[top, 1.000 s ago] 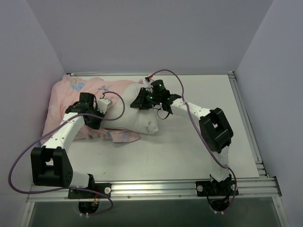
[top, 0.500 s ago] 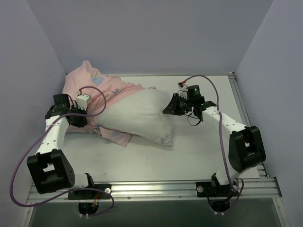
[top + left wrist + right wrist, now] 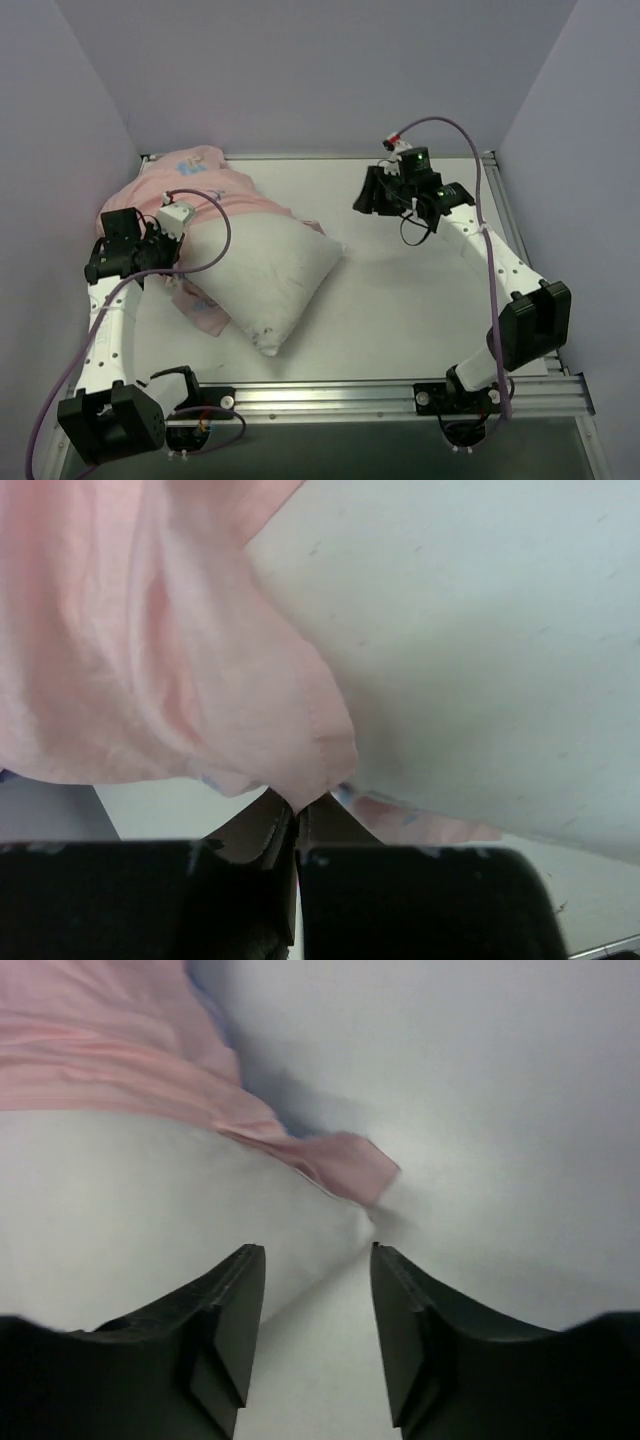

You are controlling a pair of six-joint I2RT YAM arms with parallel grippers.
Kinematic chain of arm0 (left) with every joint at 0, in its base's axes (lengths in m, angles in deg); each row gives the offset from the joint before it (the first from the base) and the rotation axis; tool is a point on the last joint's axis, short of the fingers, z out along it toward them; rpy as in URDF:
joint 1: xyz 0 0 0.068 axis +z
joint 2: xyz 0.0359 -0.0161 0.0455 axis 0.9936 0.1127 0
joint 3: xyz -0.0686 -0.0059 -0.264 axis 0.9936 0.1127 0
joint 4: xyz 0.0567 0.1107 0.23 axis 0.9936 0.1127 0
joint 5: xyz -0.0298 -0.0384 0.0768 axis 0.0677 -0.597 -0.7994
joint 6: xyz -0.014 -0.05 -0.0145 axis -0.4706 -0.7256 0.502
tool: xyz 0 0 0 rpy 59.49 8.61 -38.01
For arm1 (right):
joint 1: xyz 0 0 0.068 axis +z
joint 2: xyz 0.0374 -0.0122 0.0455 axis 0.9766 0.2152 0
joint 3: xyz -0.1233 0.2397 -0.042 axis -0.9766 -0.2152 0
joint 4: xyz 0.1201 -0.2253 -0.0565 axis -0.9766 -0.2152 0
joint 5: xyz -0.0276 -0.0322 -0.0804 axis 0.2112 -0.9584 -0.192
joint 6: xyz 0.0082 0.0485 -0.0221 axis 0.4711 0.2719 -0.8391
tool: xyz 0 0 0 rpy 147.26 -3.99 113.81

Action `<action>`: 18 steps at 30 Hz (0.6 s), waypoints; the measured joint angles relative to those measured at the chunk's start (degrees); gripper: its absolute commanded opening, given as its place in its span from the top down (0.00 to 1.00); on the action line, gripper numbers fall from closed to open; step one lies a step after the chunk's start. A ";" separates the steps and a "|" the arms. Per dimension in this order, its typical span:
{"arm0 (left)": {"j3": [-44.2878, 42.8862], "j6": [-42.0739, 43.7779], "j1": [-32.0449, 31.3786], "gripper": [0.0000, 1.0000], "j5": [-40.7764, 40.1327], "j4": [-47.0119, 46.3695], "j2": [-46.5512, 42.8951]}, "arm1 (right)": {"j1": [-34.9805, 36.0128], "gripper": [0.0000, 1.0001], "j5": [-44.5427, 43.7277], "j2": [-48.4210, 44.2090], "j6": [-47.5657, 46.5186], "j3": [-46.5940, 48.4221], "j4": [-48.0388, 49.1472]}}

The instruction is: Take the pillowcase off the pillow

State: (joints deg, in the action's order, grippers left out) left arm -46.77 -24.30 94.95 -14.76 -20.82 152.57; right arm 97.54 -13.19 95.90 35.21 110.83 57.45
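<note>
The white pillow (image 3: 270, 280) lies slanted on the table's left half, mostly bare. The pillowcase (image 3: 190, 180), pale pink side out, is bunched at the back left, and a strip of it shows under the pillow's near left edge (image 3: 205, 312). My left gripper (image 3: 165, 248) is shut on a fold of the pillowcase (image 3: 150, 660) beside the pillow (image 3: 480, 630); the pinch shows in the left wrist view (image 3: 297, 805). My right gripper (image 3: 368, 190) is open and empty, apart from the pillow's far corner. In its wrist view (image 3: 315, 1260) the pillow (image 3: 150, 1200) and pillowcase (image 3: 130, 1060) lie ahead.
Grey walls close in on the left, back and right. Aluminium rails run along the table's right edge (image 3: 520, 250) and front edge (image 3: 330, 395). Purple cables loop off both arms. The bare table top (image 3: 420, 300) spreads right of the pillow.
My left gripper has pulled the pillowcase left and toward the near side, baring more pillow. The pillow has swung and slid nearer. My right gripper has moved back and right, away from the pillow.
</note>
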 measured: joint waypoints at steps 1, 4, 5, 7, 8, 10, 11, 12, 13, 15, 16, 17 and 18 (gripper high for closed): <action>0.00 0.00 -0.02 0.98 0.57 0.37 -0.44 | 1.90 0.40 -0.68 1.11 -0.63 4.42 0.11; 0.00 -0.09 0.02 0.98 0.81 1.22 0.48 | 7.82 0.22 -2.43 5.27 -2.05 15.50 1.36; 0.00 -0.09 0.02 0.98 0.79 1.53 0.85 | 9.99 0.19 -2.95 7.06 -2.36 18.51 1.53; 0.00 -0.02 0.02 0.98 0.83 2.36 0.98 | 14.05 0.15 -3.67 11.15 -2.56 22.53 2.08; 0.00 0.04 0.02 0.88 0.96 2.78 0.96 | 15.72 0.14 -3.67 13.33 -2.43 23.61 2.32; 0.00 0.72 0.02 0.61 1.53 4.09 0.94 | 18.73 0.12 -3.50 17.99 -2.21 24.02 2.64; -0.11 1.38 0.02 0.42 1.92 5.31 0.94 | 20.06 0.12 -3.30 20.46 -1.99 24.00 2.38; -0.52 2.01 0.02 0.12 2.36 6.58 1.01 | 21.20 0.12 -3.13 23.06 -1.99 24.00 2.08; -1.29 2.60 0.02 0.06 2.86 8.09 1.03 | 22.47 0.18 -3.06 26.21 -1.99 23.98 1.60; -4.37 2.99 -0.04 0.04 4.11 11.30 1.33 | 24.13 0.30 -3.17 30.23 -2.23 23.93 1.44; -6.67 3.04 -0.04 0.05 4.92 12.44 1.60 | 24.57 0.53 -3.17 31.26 -2.45 23.76 1.73; -9.49 2.89 -0.13 0.05 5.95 13.20 1.97 | 24.83 0.68 -3.04 31.41 -2.82 23.08 2.62; -12.87 2.45 -0.42 0.05 6.93 13.73 2.67 | 24.96 0.81 -2.78 31.04 -2.84 22.34 3.48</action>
State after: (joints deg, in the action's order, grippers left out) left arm -59.65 -21.85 94.54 -7.83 -7.09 155.24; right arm 122.50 -15.97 126.93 32.37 133.17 60.93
